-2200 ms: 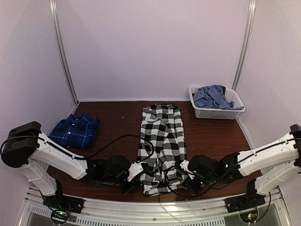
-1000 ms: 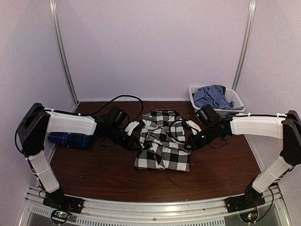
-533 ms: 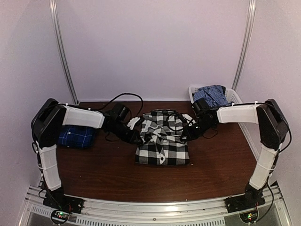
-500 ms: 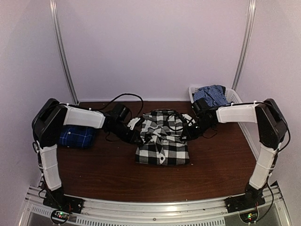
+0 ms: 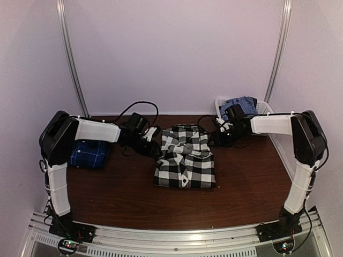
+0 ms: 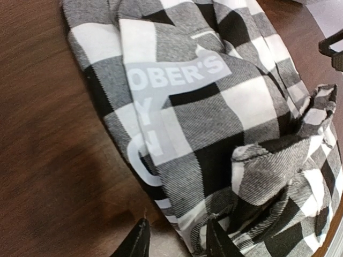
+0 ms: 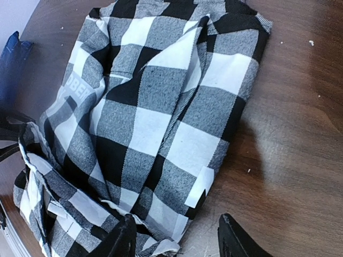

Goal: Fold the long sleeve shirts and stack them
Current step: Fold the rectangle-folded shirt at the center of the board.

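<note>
Top external alone — basket (image 5: 263, 108) near checked shirt (image 5: 185, 158)

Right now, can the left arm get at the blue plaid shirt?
Probably yes. The blue plaid shirt lies uncovered on that arm's side, and the left gripper is open and empty. The arm must pull back first, as it reaches over the shirt.

On the brown wooden table (image 5: 134, 198), the folded black-and-white checked shirt (image 5: 185, 158) lies in the centre, the folded blue plaid shirt (image 5: 88, 153) at left, the white plastic basket (image 5: 265, 108) at far right.
</note>
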Controlling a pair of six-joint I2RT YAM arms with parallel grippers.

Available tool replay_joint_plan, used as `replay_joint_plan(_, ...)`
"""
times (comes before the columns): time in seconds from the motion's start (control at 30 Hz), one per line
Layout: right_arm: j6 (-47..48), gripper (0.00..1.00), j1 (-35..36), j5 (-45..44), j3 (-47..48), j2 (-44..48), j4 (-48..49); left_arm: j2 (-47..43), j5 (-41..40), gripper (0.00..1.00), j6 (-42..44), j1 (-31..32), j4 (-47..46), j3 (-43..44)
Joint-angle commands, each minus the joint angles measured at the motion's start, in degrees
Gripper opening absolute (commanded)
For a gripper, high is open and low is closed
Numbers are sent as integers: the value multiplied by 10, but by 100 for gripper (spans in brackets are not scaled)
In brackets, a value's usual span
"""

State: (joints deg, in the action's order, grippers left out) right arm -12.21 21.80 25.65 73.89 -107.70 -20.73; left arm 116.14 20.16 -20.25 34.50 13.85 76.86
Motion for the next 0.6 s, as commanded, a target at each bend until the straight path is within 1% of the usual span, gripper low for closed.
replay_joint_plan(0.0,-20,55,-7,-30,-15,45,43,-16,-73,39,-34,-4,-39,-7)
replay_joint_plan(0.07,-15,59,-4,-30,-54,77,65,-42,-82,44,-38,-4,-69,-34)
replay_joint_plan(0.13,-9,64,2,-30,-95,123,87,-74,-72,49,-40,-4,-108,-70)
replay_joint_plan(0.23,0,71,26,-33,-148,167,98,-123,-28,55,-47,-3,-177,-128)
replay_joint_plan(0.27,0,72,36,-33,-164,177,99,-137,-12,57,-51,-2,-199,-148)
replay_joint_plan(0.4,-11,73,70,-19,-223,204,134,-184,52,63,-62,14,-282,-221)
replay_joint_plan(0.47,-20,72,78,1,-243,205,166,-194,64,66,-66,29,-309,-244)
replay_joint_plan(0.57,-34,71,83,39,-253,188,203,-191,68,68,-67,52,-338,-260)
